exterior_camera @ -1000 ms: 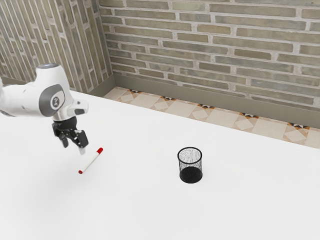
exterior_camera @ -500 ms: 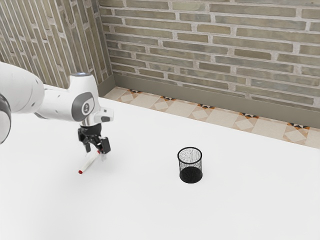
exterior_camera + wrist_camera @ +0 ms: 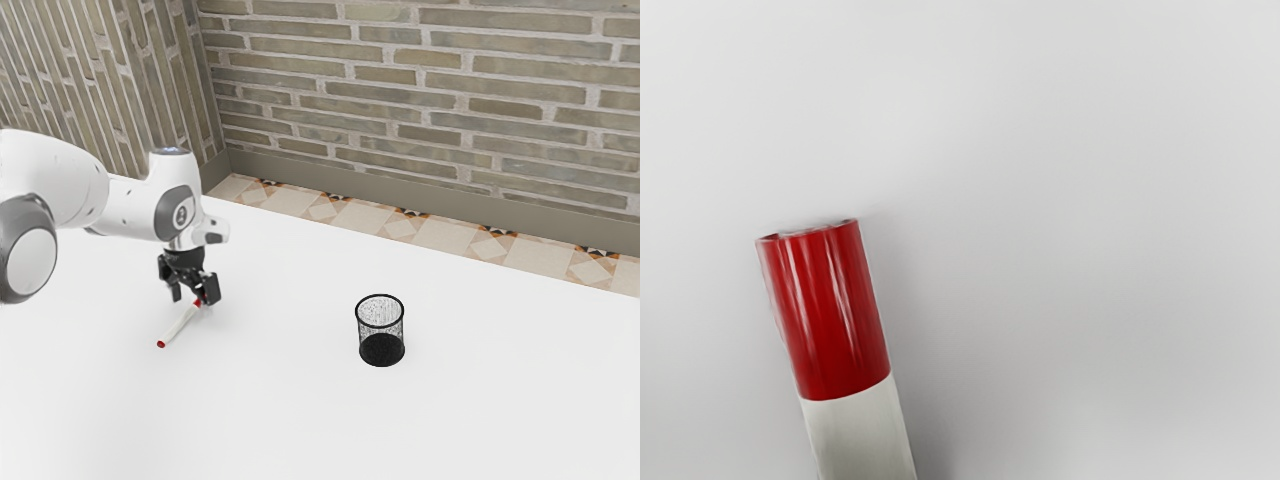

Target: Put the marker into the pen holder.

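- Moved rightward in the exterior view since a second ago: arm [image 3: 128,208] at left, with gripper [image 3: 194,299] now at the red upper-right end of marker [image 3: 178,327].
- Lying slantwise on white table [image 3: 270,410], left of centre in the exterior view: marker, unmoved and not yet lifted.
- Poised over that red end: gripper, jaws spread, pinching nothing. Best centred across the barrel first, perhaps a little toward mid-length, given the off-centre look from the wrist view; then lowered gently, a finger on each side, and closed evenly. Likely to roll or skid if nudged from one side.
- Standing upright right of centre, well apart from marker: black mesh pen holder [image 3: 382,350]. Probably calling for a firm grip, a lift above rim height and a marker tipped toward vertical.
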Motion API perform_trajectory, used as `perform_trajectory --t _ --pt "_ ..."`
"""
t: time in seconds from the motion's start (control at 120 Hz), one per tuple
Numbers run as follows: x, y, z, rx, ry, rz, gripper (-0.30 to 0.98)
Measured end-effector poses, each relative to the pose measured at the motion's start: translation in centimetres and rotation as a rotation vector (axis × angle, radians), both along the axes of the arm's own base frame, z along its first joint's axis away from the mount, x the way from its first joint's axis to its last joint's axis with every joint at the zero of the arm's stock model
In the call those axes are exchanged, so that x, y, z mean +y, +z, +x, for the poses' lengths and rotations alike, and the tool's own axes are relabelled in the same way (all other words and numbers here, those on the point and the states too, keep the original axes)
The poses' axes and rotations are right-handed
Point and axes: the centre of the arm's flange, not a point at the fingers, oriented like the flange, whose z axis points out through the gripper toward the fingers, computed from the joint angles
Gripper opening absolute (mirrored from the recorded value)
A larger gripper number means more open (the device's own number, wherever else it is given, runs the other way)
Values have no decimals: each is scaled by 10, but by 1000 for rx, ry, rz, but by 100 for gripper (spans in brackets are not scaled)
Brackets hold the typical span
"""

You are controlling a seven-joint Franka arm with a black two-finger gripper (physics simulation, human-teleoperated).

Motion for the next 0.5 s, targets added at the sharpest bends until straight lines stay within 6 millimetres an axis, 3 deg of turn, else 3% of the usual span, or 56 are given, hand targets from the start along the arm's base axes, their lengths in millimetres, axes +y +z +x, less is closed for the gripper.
perform_trajectory --t 0.417,0.5 --pt "10 -21 2 16 20 -17 69" --pt "10 -18 4 6 20 -26 58"
